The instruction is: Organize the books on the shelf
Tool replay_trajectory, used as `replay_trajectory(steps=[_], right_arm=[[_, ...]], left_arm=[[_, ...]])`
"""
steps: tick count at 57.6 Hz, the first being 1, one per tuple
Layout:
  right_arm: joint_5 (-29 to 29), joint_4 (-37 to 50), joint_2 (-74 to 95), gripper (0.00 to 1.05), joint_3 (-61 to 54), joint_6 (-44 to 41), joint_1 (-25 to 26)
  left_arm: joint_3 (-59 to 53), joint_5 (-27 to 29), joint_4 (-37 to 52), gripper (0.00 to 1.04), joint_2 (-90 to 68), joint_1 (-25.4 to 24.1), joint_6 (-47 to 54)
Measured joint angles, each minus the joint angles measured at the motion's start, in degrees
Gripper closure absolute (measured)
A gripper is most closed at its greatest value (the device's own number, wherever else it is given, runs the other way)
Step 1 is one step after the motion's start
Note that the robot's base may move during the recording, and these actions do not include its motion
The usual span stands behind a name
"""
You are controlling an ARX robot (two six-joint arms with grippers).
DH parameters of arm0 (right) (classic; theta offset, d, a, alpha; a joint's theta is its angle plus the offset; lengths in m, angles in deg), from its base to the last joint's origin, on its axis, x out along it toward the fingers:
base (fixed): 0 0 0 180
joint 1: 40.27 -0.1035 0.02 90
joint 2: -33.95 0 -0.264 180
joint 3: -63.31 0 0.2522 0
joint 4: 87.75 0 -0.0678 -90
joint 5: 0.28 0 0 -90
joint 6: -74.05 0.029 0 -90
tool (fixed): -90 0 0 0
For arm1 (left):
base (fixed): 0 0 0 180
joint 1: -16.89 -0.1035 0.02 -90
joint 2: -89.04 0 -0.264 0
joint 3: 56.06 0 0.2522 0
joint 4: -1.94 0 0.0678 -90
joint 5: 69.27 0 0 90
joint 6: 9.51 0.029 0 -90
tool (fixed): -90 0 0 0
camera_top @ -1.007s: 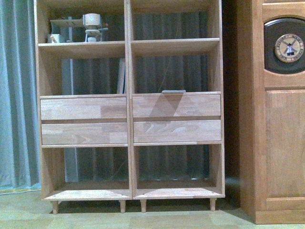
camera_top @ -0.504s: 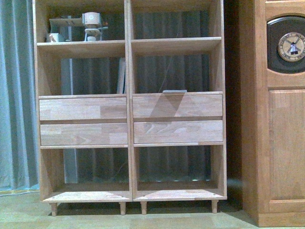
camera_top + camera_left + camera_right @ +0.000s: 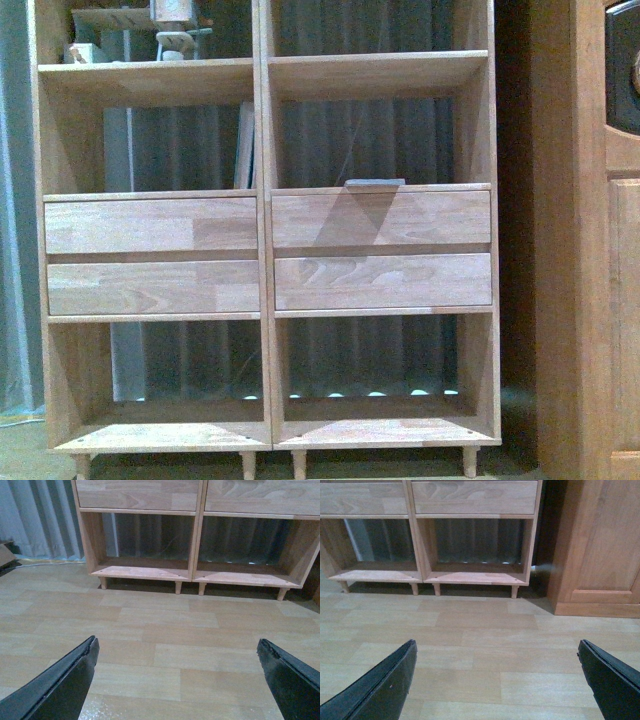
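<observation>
- Up in the left middle cubby of the shelf (image 3: 150, 225), a thin pale book (image 3: 243, 145) stands against the divider, cover hidden.
- Right middle cubby: flat grey thing (image 3: 375, 183) at the front edge, too dim to identify.
- Shelf top is cut off.
- Down low, left hand (image 3: 176, 642) and right hand (image 3: 496, 642) are both spread wide, gripping nothing, over open floor (image 3: 165, 625).

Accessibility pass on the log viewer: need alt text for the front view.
A light-wood shelf fills the frame: open cubbies above and below four drawer fronts. An upright book stands by the divider in the left middle cubby, a flat book lies atop the right drawers; darker cabinet at right.
</observation>
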Motion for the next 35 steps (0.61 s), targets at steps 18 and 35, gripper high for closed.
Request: replay_trajectory(steps=[18, 35], right_arm=[[0.02, -0.02, 0.0, 0.07, 0.0, 0.0, 0.0], [0.0, -0.02, 0.0, 0.07, 0.0, 0.0, 0.0]], left_arm=[[0.0, -0.04, 0.0, 0.07, 0.0, 0.0, 0.0], [0.0, 0.0, 0.0, 0.07, 0.0, 0.0, 0.0]])
